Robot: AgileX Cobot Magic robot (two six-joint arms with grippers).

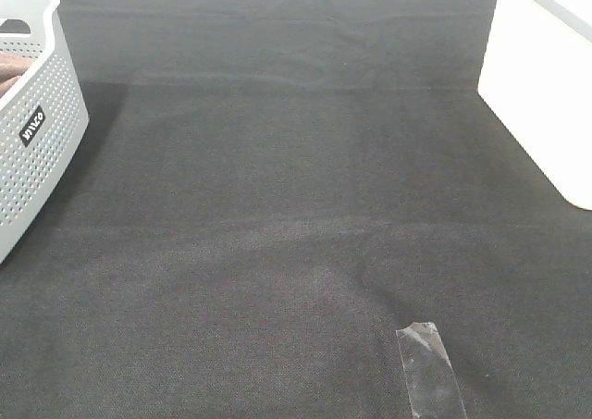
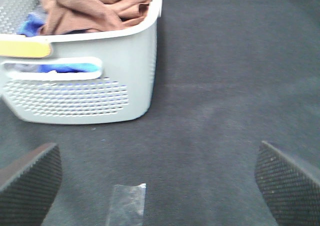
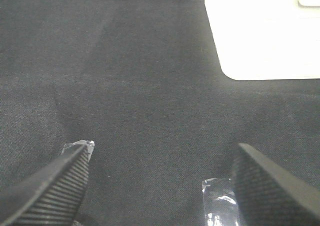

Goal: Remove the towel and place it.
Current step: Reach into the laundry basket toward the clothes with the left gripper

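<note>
The brown plush towel (image 2: 95,6) lies crumpled inside the white perforated plastic basket (image 1: 37,114) at the far left of the dark grey woven table cover (image 1: 296,206). A blue item (image 2: 30,24) is partly visible beside it. The left gripper (image 2: 159,183) faces the basket from well short of it, jaws spread wide and empty. Expect the towel to be light, soft and limp; it will drape and may drag on the rim. Pinch a raised fold at the top of the heap, not a loose edge. A strip of clear tape (image 1: 427,368) lies right of centre. The right gripper (image 3: 162,186) is only partly open, holding nothing.
</note>
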